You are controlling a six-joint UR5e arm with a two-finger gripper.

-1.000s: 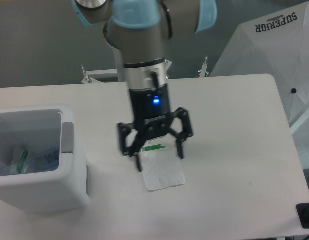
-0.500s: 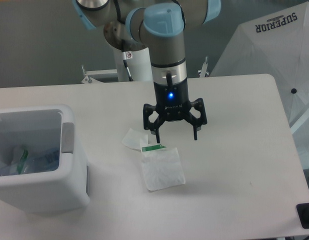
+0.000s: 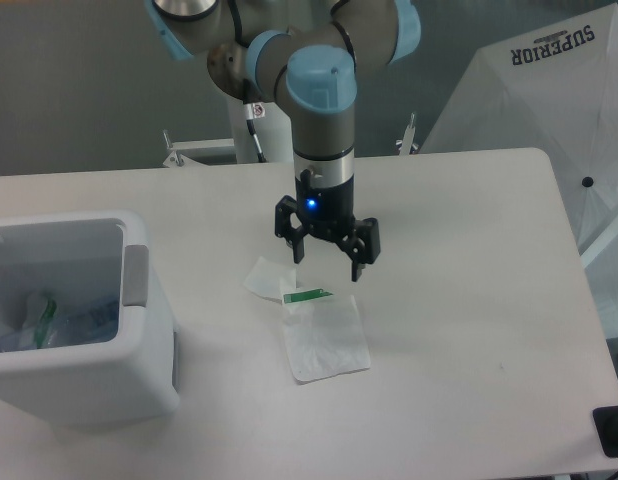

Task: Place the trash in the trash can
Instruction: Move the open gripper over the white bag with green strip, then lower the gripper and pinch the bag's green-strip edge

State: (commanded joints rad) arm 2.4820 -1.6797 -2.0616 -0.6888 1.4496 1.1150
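While fingers [image 3: 327, 266] gape, bag [image 3: 327, 338] (flat) lies below

A pale, rounded-corner tabletop [image 3: 469, 300] carries three things. The boxy white trash can [image 3: 79, 320] stands at its left front. Near the middle lies a flat translucent white bag [image 3: 327, 338] with a green strip along its far edge, and a small white scrap [image 3: 263, 277] lies just beside the bag's far left corner
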